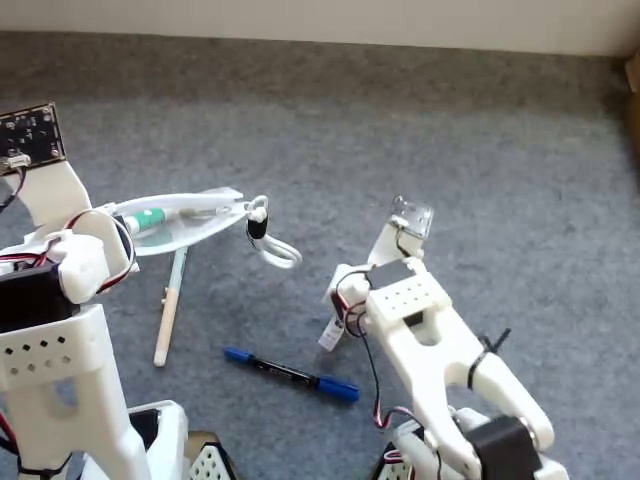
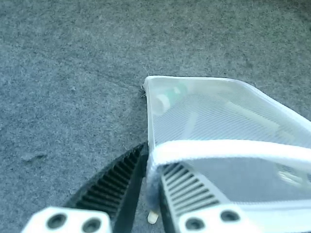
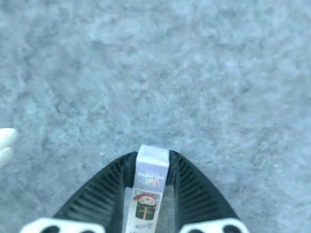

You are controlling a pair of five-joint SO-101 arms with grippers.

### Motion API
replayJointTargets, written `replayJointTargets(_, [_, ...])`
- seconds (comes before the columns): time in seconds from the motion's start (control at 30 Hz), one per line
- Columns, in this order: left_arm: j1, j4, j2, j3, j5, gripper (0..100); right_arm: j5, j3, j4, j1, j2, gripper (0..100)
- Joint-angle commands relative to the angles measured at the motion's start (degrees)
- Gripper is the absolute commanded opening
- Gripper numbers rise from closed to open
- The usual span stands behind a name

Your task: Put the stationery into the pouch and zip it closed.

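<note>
Right gripper [image 3: 152, 162] clamped on a small labelled eraser [image 3: 147, 189]; left gripper [image 2: 146, 162] pinching the mesh pouch [image 2: 218, 116] by its rim, on the left of the grey carpet [image 1: 480, 130]. Carry over the opening, release only once inside. Blue pen [image 1: 290, 374] and wooden pencil [image 1: 167, 318] loose between the arms; pale wall [image 1: 400, 18] beyond.

You're seeing the pouch [image 2: 218, 116] running off the left wrist view's edge. The things lying behind its mesh are reading as pale blurs, not identifiable. High view: the left arm [image 1: 70, 268] is covering the pouch's near end, and the pencil [image 1: 168, 310] is hiding its far end beneath the pouch. The eraser [image 3: 148, 189] is getting cut by the right wrist view's edge. A white shape [image 3: 4, 143] is poking in there too, unidentifiable.
</note>
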State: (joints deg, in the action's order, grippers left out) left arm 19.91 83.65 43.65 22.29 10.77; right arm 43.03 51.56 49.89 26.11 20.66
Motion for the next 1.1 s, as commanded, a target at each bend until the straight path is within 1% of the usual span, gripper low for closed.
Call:
replayJointTargets(0.0, [-0.8,-1.1,-0.5,0.0,0.2,1,-2.4,2.2,0.3,-0.6,10.2,1.5])
replayJointTargets(0.27, [-0.8,-1.1,-0.5,0.0,0.2,1,-2.6,7.3,0.3,-0.3,23.5,1.5])
replayJointTargets(0.4, [-0.8,-1.1,-0.5,0.0,0.2,1,-7.0,10.0,-0.1,-0.2,30.9,1.5])
replayJointTargets(0.57, [-0.8,-1.1,-0.5,0.0,0.2,1,-8.8,17.6,-7.2,-0.2,39.2,1.5])
replayJointTargets(0.67, [-0.8,-1.1,-0.5,0.0,0.2,1,-13.0,21.8,-10.9,-0.1,44.2,1.5])
replayJointTargets(0.8, [-0.8,-1.1,-0.5,0.1,0.2,1,-15.1,26.6,-13.7,-0.1,51.2,1.5])
replayJointTargets(1.07, [-0.8,-1.1,-0.5,0.1,0.2,1,-15.2,29.7,-13.6,4.8,61.4,1.5])
